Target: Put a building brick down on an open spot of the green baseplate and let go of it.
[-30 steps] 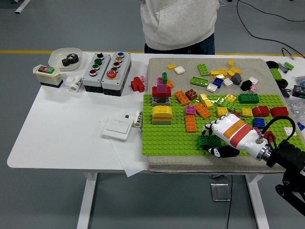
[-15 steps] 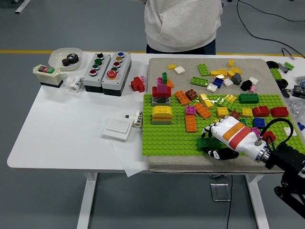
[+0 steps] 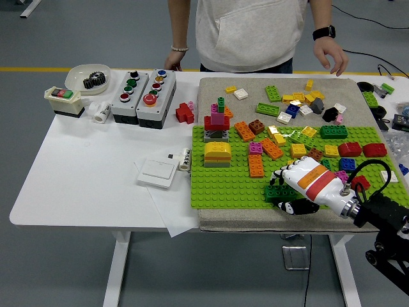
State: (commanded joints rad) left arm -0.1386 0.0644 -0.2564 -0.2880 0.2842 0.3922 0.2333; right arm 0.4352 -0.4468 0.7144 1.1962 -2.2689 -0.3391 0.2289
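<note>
Right hand low right of frame, fingers curled down over a dark green brick, gripping it from above, thumb under at the near side. Brick sits on the near middle part of the green baseplate, seemingly touching the studs; can't tell if it's fully seated. Left hand out of view.

Step in hand, my read: seat and let go. Do it well by pressing straight down so the brick stays square to the studs, then spreading the fingers before lifting, so it isn't dragged up. Spot around it looks free; orange brick just up-left, keep clear of it.

Outward: loose bricks across the baseplate's upper right, a yellow-topped stack and a red stack toward centre, more bricks on the grey mat beyond.

Containers: white dish upper left of the bench holds a black gear. Two button boxes beside it.

Person at top; one hand hangs over the mat's far right edge, holding nothing
</note>
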